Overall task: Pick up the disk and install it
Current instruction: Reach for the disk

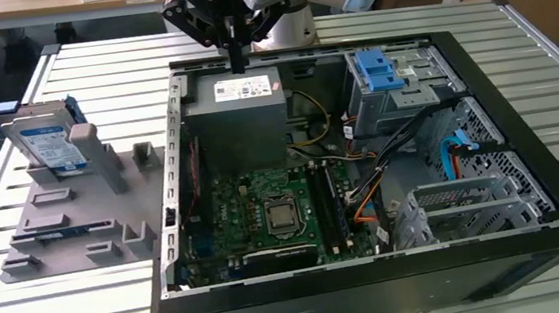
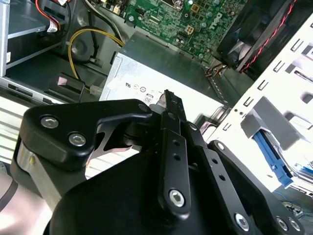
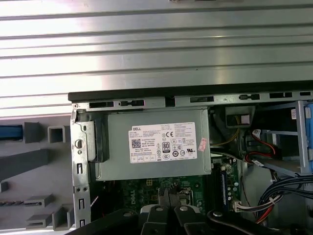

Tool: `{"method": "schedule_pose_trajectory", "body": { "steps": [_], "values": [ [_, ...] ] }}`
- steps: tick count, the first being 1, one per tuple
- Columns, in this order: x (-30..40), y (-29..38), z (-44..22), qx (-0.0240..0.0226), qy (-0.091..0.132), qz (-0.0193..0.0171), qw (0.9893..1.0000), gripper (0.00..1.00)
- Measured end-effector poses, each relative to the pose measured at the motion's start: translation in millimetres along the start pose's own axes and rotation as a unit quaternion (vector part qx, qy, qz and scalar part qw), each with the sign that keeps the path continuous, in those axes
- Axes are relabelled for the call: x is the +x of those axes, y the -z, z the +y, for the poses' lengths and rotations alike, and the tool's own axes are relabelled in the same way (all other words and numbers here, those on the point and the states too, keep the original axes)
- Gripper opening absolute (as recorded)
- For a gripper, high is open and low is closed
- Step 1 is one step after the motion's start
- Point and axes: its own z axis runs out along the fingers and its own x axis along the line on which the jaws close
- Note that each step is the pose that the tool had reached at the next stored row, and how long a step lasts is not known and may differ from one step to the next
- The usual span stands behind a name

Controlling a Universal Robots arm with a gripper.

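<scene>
I see the hand (image 1: 238,64) hanging over the far rim of the open computer case (image 1: 382,296), just above the grey power supply box (image 1: 243,121). Its two fingers are pressed together and they hold nothing. The disk (image 1: 48,145) is well apart from the hand, on the exterior view's left. It stands upright in a slot of the grey holder (image 1: 74,222), which lies on the slatted metal surface (image 1: 86,60) outside the case. The side wall of the case stands between the hand and the disk. Inside the case I see the green motherboard (image 1: 275,209) beside the power supply box. A blue latch bracket (image 1: 381,72) sits on the drive cage at the exterior view's right. Many cables (image 1: 406,141) cross the space near this cage.
</scene>
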Motion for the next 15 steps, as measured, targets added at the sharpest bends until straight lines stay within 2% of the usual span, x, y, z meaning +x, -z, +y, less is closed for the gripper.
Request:
{"method": "schedule_pose_trajectory", "body": {
  "steps": [5,15],
  "values": [
    [3.5,0.1,-0.2,0.0000,0.000,0.0000,1.0000,0.11],
    [5.8,0.1,-0.4,0.0000,0.000,0.0000,1.0000,0.11]
  ]
}}
